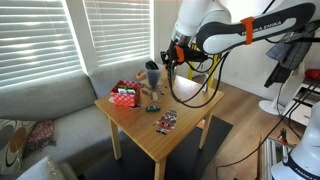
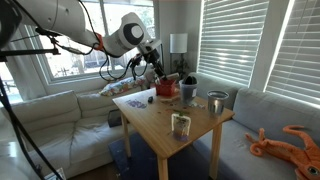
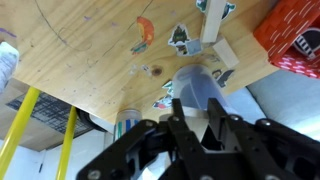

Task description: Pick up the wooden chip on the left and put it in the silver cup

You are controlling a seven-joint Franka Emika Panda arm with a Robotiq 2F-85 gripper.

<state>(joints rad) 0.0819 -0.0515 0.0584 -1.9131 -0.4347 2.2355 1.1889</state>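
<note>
Listing for you: pale flat wooden chip (image 3: pixel 224 50), lying on light wooden counter (image 3: pixel 80 50) ahead of your end effector (image 3: pixel 198 116). Likely light, rigid and smooth, so pinch across its edges. Destination, tall shiny silver metal cup (image 2: pixel 215 103), stands well apart. Fingers partly closed; they most likely hold something.

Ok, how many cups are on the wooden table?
2: the silver cup and, between it and the red box, a dark cup. A patterned container near the front edge could be a third; unclear.
</note>
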